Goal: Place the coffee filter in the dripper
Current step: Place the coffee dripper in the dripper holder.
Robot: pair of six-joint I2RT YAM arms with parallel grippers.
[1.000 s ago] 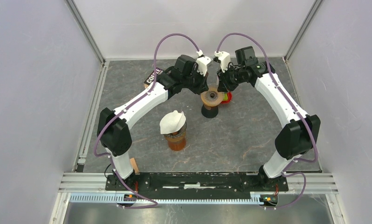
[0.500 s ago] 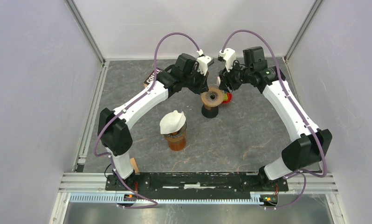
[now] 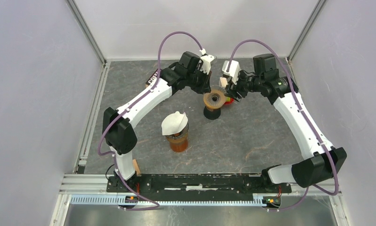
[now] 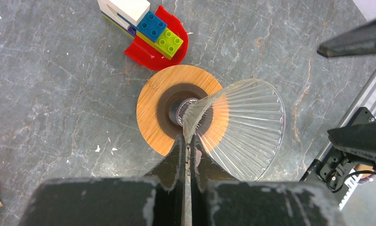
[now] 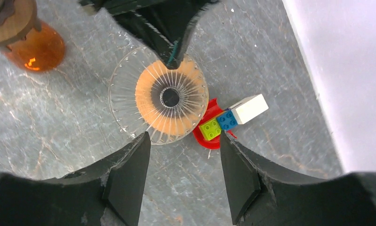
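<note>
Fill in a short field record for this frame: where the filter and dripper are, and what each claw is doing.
filter: white, resting on top of the amber carafe, not in the dripper
dripper: empty glass cone on a round wooden base
left claw: shut on the dripper's rim
right claw: open, above the dripper, holding nothing
nearby: toy bricks beside the base
task status: filter not yet placed
</note>
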